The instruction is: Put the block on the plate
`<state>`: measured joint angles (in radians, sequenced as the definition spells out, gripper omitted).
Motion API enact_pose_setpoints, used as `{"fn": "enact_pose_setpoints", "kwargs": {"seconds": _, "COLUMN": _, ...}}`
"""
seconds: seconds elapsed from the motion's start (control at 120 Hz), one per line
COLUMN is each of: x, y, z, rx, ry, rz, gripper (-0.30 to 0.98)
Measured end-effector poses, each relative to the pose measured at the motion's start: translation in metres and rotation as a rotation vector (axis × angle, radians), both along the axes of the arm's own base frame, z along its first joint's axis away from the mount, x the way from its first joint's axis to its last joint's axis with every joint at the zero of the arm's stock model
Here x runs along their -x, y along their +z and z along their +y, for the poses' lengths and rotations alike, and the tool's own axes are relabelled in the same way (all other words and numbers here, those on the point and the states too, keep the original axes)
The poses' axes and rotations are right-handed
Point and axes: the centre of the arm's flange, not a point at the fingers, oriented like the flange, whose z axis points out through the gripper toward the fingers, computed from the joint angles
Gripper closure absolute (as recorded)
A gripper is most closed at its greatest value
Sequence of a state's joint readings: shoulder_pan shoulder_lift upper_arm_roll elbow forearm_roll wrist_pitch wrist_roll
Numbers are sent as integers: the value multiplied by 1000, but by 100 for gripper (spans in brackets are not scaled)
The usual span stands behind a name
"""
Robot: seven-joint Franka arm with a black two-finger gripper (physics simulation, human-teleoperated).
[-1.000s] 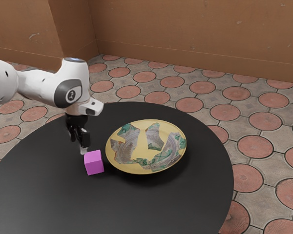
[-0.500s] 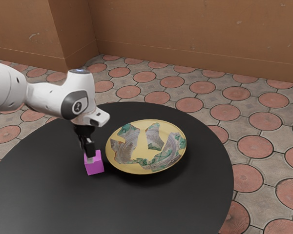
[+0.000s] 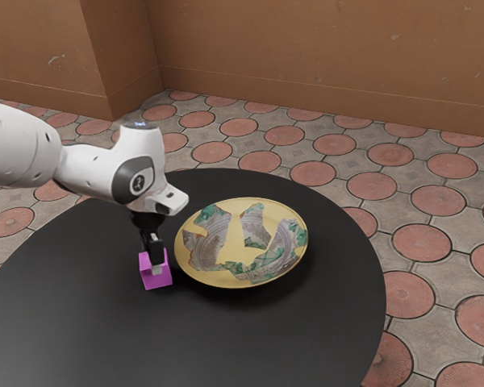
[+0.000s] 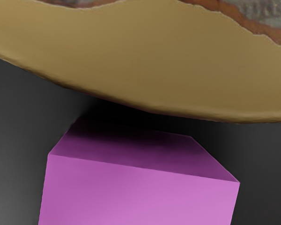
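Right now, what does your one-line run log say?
black two-finger gripper at magenta cube block | block on round black table | beside patterned yellow plate, not on it

Exterior view's looking down from farther back, wrist view's right in close; both catch the magenta cube (image 4: 136, 197) and yellow patterned round plate (image 4: 131, 61).

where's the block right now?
The pink block is on the black table, beside the plate, toward the exterior view's left, with the gripper down at it.
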<state>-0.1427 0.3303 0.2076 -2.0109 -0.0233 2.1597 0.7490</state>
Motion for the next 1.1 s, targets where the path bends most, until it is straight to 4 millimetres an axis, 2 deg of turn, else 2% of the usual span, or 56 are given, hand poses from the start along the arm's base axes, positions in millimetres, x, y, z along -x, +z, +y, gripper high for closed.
{"fn": "enact_pose_setpoints", "kwargs": {"seconds": 0.358, "x": -1, "y": -19, "z": 1, "rx": 0, "ry": -22, "rz": 17, "gripper": 1}}
{"fn": "enact_pose_setpoints", "kwargs": {"seconds": 0.575, "x": -2, "y": -18, "z": 1, "rx": 0, "ry": -32, "rz": 5, "gripper": 19}}
{"fn": "enact_pose_setpoints", "kwargs": {"seconds": 0.783, "x": -3, "y": -15, "z": 2, "rx": -1, "ry": -36, "rz": -3, "gripper": 29}}
{"fn": "enact_pose_setpoints", "kwargs": {"seconds": 0.925, "x": -5, "y": 5, "z": 2, "rx": 2, "ry": -36, "rz": -37, "gripper": 30}}
{"fn": "enact_pose_setpoints", "kwargs": {"seconds": 1.008, "x": -6, "y": 32, "z": -4, "rx": 5, "ry": -48, "rz": -81, "gripper": 31}}
{"fn": "enact_pose_setpoints", "kwargs": {"seconds": 1.1, "x": -14, "y": 65, "z": -23, "rx": 3, "ry": -88, "rz": -143, "gripper": 31}}
